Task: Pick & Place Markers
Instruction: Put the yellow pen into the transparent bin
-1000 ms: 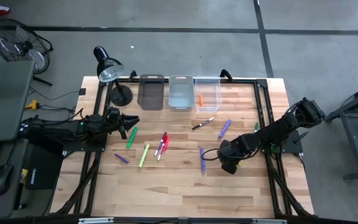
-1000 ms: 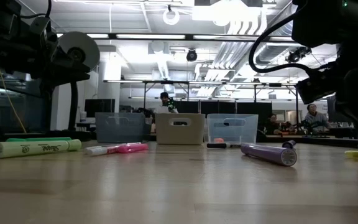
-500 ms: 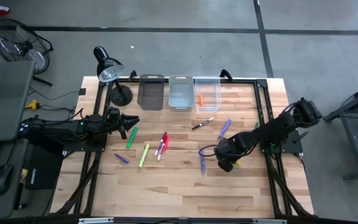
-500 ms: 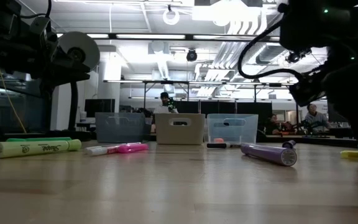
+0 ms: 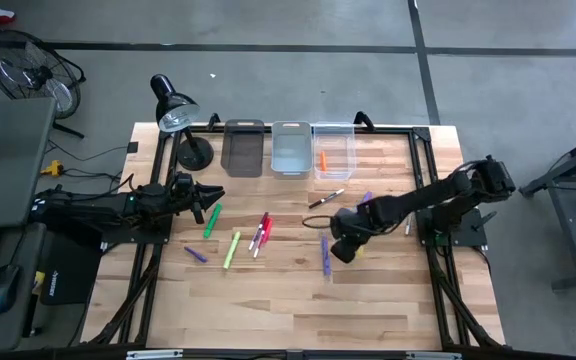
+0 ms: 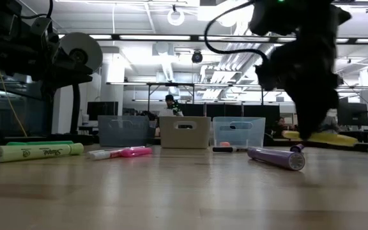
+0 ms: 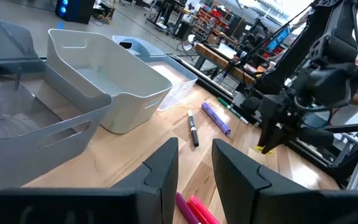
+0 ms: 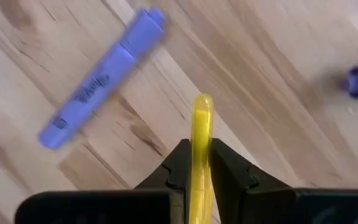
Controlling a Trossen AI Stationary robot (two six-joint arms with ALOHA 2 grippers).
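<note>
My right gripper (image 5: 343, 248) hovers over the table's middle right, shut on a yellow marker (image 8: 202, 121). Just below it a purple marker (image 8: 95, 90) lies flat on the wood; it also shows in the high view (image 5: 325, 255). Green (image 5: 211, 220), lime (image 5: 232, 248) and red-pink (image 5: 261, 232) markers, a short purple one (image 5: 196, 254), a black-and-white one (image 5: 326, 198) and another purple one (image 5: 365, 200) lie scattered on the table. An orange marker (image 5: 322, 160) lies in the clear bin (image 5: 346, 150). My left gripper (image 5: 213, 197) waits open at the left edge. My right gripper pinches the yellow marker between its two fingers (image 8: 180, 163), which lie across it, and its free end (image 8: 202, 102) sticks out from between them. In the low view the marker (image 6: 328, 137) is lifted clear of the table, roughly level.
Three bins stand in a row at the far edge: dark grey (image 5: 244, 148), pale blue-grey (image 5: 291, 148), and the clear one. A desk lamp (image 5: 173, 105) stands at the far left corner. A black frame (image 5: 423, 160) runs round the table. The near third is bare wood.
My right gripper has moved toward the table's left and a little toward the far edge. The yellow marker, which lay on the table at the right, has been lifted clear and carried along with it. The left arm has kept still.
</note>
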